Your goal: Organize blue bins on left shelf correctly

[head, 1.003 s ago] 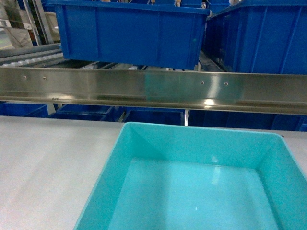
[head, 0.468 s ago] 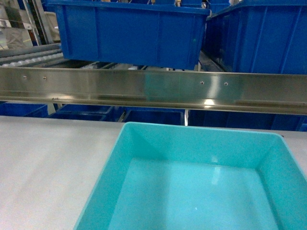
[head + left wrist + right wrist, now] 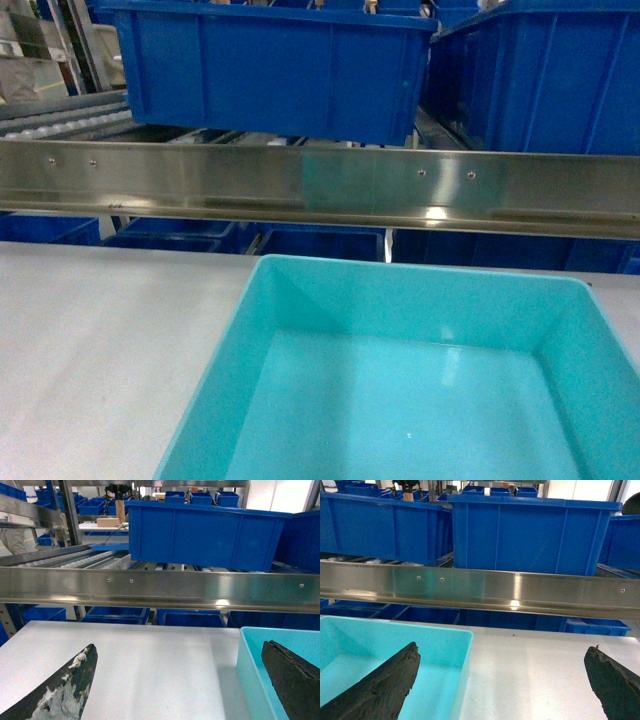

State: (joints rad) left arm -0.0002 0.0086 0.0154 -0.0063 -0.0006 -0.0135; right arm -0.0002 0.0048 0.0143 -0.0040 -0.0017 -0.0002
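Table: I see a pale grey top (image 3: pixel 100 340), matte and smooth, running up to the rack's front rail in all three views.
Turquoise bin: it (image 3: pixel 420 380) sits upright on the table, right of centre in my head view, its far rim near the rail but apart from it; nothing visible inside.
Left gripper: it (image 3: pixel 177 680) is spread wide, one dark finger (image 3: pixel 65 690) over bare table with white scuffing on it, the other (image 3: pixel 295 675) over the bin's near-left corner. It grips nothing that I can see.
Right gripper: it (image 3: pixel 505 680) is also wide open, one finger (image 3: pixel 385 685) over the bin's interior, the other (image 3: pixel 615 685) over the table beyond the bin's wall. No contact that I can make out.
Rack: a shiny steel rail (image 3: pixel 320 185) crosses my view, with white rollers (image 3: pixel 65 562) behind it at left.
Dark blue bins: large ones (image 3: pixel 270 65) rest on the level above the rail; more (image 3: pixel 320 242) sit below it.
Room: further shelving with blue tubs stands behind.
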